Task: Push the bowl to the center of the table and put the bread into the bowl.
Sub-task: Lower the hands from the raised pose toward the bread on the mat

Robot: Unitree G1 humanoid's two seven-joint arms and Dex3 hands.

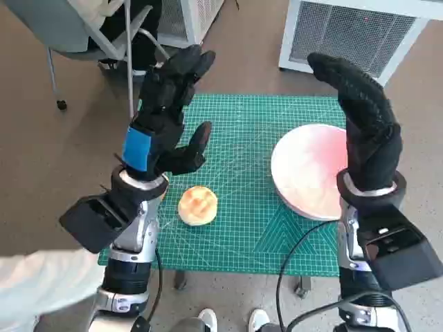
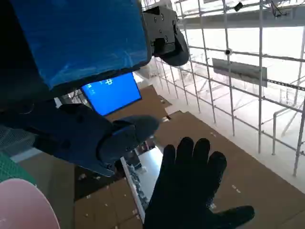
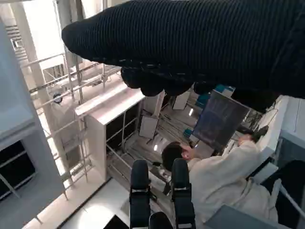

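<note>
Your table [image 1: 242, 235] carries the bowl [image 1: 308, 173] at its right edge, not at the center. Your right hand [image 1: 367, 131] is raised over the bowl, fingers spread, holding nothing. Your left hand [image 1: 169, 114] is raised too, open and empty, above the bread [image 1: 198, 205], which lies on the table left of the bowl.

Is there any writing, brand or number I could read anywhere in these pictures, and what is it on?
None can be read.
Blue screen behind the left hand: white marks near its top, too blurred to read.
Green mat on the table: only a printed grid and lines, with no legible numbers.
Pink bowl, bread and right hand: no writing shows.
</note>
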